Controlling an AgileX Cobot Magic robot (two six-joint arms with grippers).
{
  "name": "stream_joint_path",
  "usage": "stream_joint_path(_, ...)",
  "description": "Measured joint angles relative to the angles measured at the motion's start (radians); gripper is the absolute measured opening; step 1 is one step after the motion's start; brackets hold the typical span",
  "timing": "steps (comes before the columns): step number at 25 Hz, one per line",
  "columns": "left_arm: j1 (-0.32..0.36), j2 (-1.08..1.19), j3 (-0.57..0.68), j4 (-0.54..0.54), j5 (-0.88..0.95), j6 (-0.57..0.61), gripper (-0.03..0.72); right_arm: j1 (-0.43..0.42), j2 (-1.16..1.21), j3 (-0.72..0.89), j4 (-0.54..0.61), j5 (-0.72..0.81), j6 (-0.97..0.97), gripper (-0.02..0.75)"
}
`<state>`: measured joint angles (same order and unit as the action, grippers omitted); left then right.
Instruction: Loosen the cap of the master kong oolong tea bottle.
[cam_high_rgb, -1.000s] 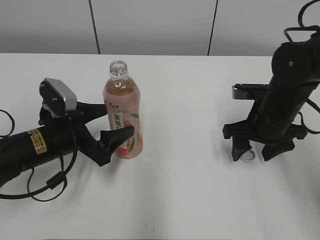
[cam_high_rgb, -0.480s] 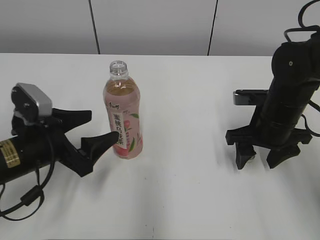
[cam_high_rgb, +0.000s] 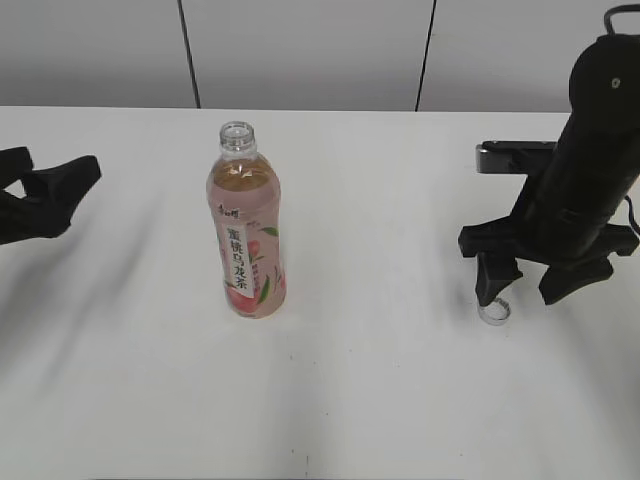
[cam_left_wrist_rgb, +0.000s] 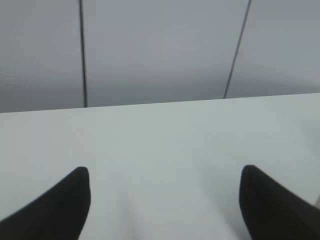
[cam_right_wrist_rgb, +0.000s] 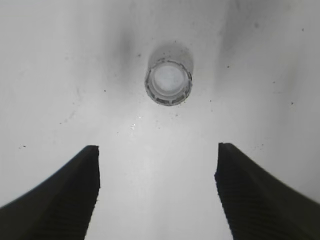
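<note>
The cap (cam_high_rgb: 493, 313) lies loose on the white table (cam_high_rgb: 380, 400) at four o'clock, open side up, beneath the right gripper (cam_high_rgb: 527, 291), whose jaws stand wide. At centre stands the master kong oolong tea bottle (cam_high_rgb: 246, 235), upright, uncapped, unobstructed. At nine o'clock the left gripper (cam_high_rgb: 45, 185) is spread wide, empty.

Looks like a robotics lab or test room: bare white table (cam_high_rgb: 380, 400), plain grey panelled wall (cam_high_rgb: 300, 50) with dark seams behind it, and black robot arms (cam_high_rgb: 585, 190) at the table's edges.
</note>
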<state>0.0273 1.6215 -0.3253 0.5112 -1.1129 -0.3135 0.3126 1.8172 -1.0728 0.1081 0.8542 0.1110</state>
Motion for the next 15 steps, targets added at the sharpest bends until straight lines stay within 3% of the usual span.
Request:
stream_joint_path(4,0.01,-0.108,-0.031,-0.01,0.231,-0.019,0.542,0.0,-0.026,-0.004,0.0,0.008,-0.001,0.544)
stream_joint_path(9,-0.03,-0.259,-0.109,-0.133,0.671,-0.056,0.534,0.0,-0.049,-0.004,0.0,0.043,0.002,0.544)
stream_joint_path(15,-0.046,-0.497,-0.173,-0.189,1.105,-0.194,0.532,0.0,-0.134,-0.004,0.009,0.146,0.007,0.544)
